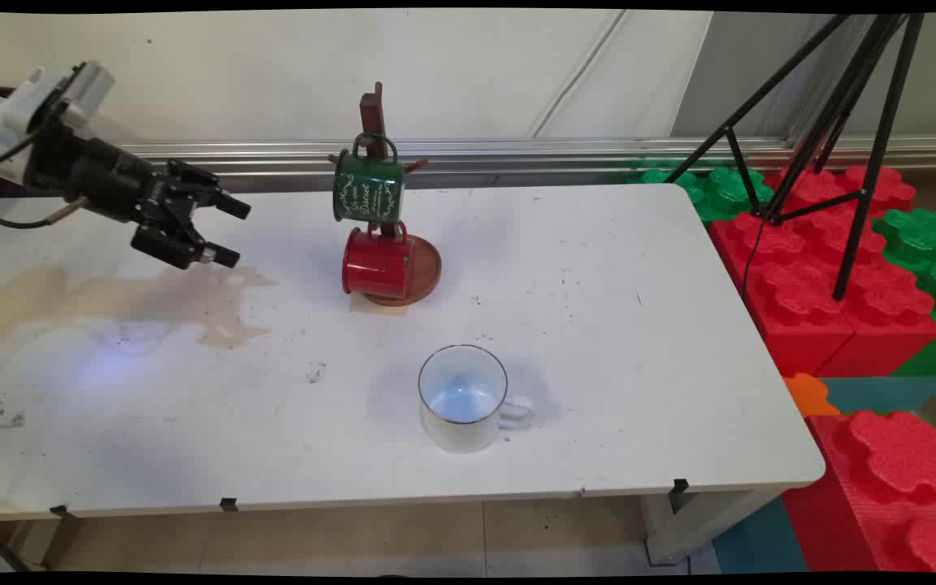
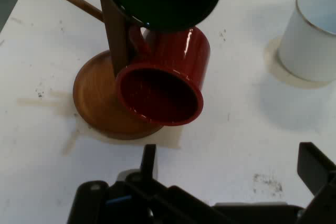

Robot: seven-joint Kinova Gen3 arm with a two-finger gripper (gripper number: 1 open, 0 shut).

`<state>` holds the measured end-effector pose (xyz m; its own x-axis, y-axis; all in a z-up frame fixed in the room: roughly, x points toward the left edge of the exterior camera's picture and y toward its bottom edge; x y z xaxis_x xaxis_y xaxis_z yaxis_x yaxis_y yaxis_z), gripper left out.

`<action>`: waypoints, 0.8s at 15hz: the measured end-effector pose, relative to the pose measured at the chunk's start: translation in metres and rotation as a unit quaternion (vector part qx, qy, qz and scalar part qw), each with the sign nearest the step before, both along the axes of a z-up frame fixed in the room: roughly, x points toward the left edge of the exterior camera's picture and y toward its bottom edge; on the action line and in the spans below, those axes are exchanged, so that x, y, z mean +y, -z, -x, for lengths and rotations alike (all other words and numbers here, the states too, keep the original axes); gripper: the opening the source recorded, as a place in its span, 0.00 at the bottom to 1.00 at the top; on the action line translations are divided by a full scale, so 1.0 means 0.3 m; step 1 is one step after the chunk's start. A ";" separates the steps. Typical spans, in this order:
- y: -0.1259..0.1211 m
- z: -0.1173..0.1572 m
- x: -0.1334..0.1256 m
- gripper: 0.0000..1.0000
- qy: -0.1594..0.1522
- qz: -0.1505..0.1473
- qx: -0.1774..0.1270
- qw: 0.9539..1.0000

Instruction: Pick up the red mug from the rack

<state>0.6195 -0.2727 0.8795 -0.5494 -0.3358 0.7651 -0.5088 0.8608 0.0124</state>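
Main view shows me the tool (image 1: pixel 228 231) released, jaws spread and holding nothing, hovering left of the wooden mug rack (image 1: pixel 374 122). A green mug (image 1: pixel 367 189) and red mug (image 1: pixel 377 263) hang on that rack; the white mug (image 1: pixel 463 398) stands on the worktop (image 1: pixel 639 366) nearer the camera than the rack.

The white table (image 1: pixel 679 341) is scuffed, with dark specks and a tan stain (image 1: pixel 110 296) on its left part. Behind it runs a plain off-white wall (image 1: pixel 232 73) with a metal rail (image 1: pixel 517 150) along its base, and the floor (image 1: pixel 354 540) is beige tile. To the right, red and green foam blocks (image 1: pixel 834 268) are stacked, with a black tripod (image 1: pixel 834 122) standing over them.
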 end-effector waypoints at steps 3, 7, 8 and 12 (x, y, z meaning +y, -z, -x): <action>0.044 0.025 -0.030 1.00 -0.004 -0.004 0.010 1.000; 0.096 0.059 -0.056 1.00 -0.011 -0.004 0.022 1.000; 0.108 0.067 -0.062 1.00 -0.013 -0.004 0.025 1.000; 0.156 0.097 -0.082 1.00 -0.019 -0.005 0.033 0.999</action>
<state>0.5905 -0.2972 0.8328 -0.4840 -0.3629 0.7963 -0.5396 0.8401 0.0549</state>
